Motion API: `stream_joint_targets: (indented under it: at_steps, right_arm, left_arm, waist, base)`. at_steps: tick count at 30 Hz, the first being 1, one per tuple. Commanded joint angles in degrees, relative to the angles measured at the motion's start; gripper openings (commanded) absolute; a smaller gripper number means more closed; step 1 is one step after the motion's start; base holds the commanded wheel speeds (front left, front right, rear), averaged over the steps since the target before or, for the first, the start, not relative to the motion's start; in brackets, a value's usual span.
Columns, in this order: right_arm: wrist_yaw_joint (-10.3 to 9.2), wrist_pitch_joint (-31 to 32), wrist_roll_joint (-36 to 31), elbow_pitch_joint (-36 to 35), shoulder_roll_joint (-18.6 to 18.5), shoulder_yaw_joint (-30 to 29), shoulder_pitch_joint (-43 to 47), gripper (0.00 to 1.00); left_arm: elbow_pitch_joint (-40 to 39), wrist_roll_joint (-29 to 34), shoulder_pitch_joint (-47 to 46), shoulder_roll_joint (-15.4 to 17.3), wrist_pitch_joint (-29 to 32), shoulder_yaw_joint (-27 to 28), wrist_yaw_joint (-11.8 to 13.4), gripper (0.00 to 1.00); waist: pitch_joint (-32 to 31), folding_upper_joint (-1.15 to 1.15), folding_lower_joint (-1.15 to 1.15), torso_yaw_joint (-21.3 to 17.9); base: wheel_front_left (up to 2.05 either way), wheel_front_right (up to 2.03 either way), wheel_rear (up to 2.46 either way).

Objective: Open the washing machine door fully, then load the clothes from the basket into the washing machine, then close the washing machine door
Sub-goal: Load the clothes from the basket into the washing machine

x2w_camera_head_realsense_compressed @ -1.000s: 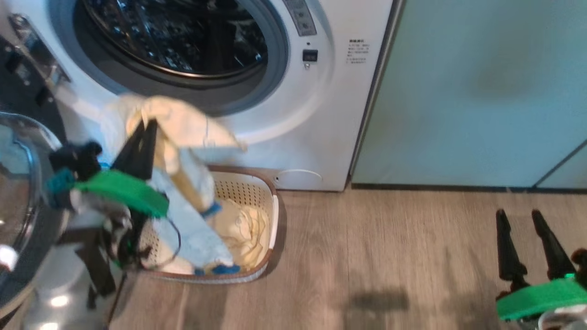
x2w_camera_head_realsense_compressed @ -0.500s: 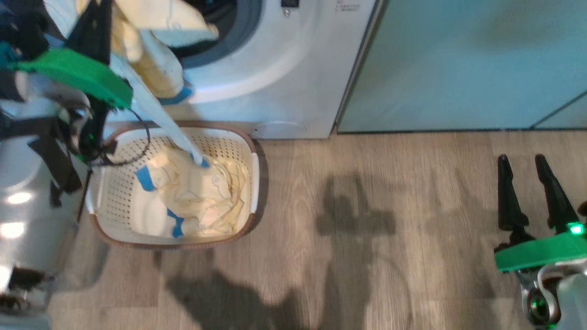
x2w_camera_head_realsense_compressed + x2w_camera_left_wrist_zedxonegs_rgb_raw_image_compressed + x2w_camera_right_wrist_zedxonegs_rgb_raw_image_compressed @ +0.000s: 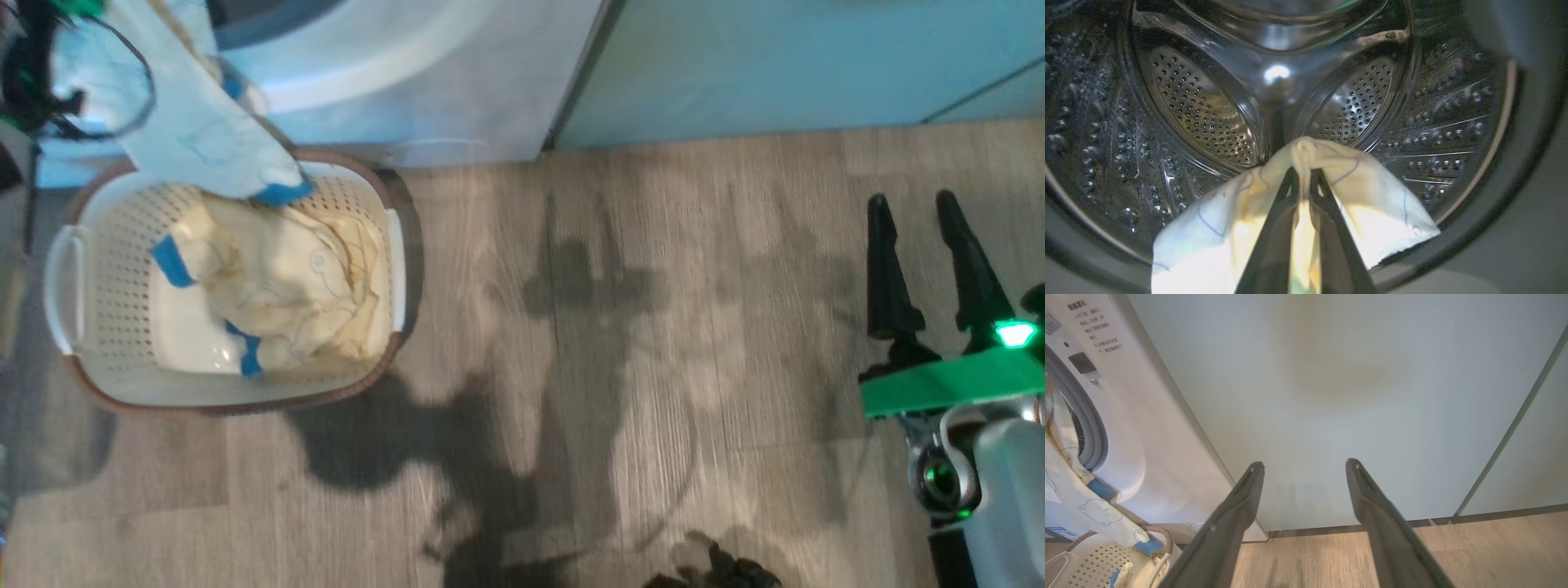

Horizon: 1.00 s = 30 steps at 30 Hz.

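One garment (image 3: pixel 1306 153) of the clothes was pinched in the left jaws, which were closed on a bunched fold of it at the mouth of the steel drum (image 3: pixel 1200 118) of the washing machine (image 3: pixel 424 98); its tail hung down as far as the far rim of the basket (image 3: pixel 106 278), though whether it touched there could not be told; the rest of the clothes (image 3: pixel 286 278) lay crumpled inside the basket on the floor (image 3: pixel 653 343). The right jaws stood wide apart and empty, well away, facing the teal cabinet (image 3: pixel 1351 375). The cloth looked light, soft and limp; it would likely drape, drag and catch on the grey ring (image 3: pixel 1100 433); a hold on a gathered middle fold seemed safer than one on a loose cuff.
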Motion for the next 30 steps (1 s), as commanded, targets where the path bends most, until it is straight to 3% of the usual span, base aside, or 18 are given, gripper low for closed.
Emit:
stream_joint_targets:
  at_steps: [1, 20, 30]
  right_arm:
    - [0.09, -0.4, 0.7, -1.9, 0.0, 1.5, -1.7, 1.00]
    - [0.09, -0.4, 2.4, -1.9, 0.6, 4.7, -7.5, 1.00]
    - [0.09, -0.4, 3.9, -2.1, 0.6, 6.3, -9.4, 1.00]
  left_arm:
    - [-0.1, 1.1, -4.7, 4.1, 0.2, 1.3, 0.4, 0.00]
    - [11.3, 7.1, -27.2, 6.2, -2.9, -1.9, 1.8, 0.00]
    - [8.5, 9.2, -33.2, 6.9, -3.7, 0.0, 3.0, 0.00]
  waist:
    - [3.3, 0.00, -0.01, -1.7]
    - [13.9, 0.00, -0.01, -6.0]
    - [17.1, 0.00, -0.01, -8.0]
  base:
    - [0.00, 0.00, 0.00]
    - [0.00, 0.00, 0.00]
    - [0.00, 0.00, 0.00]
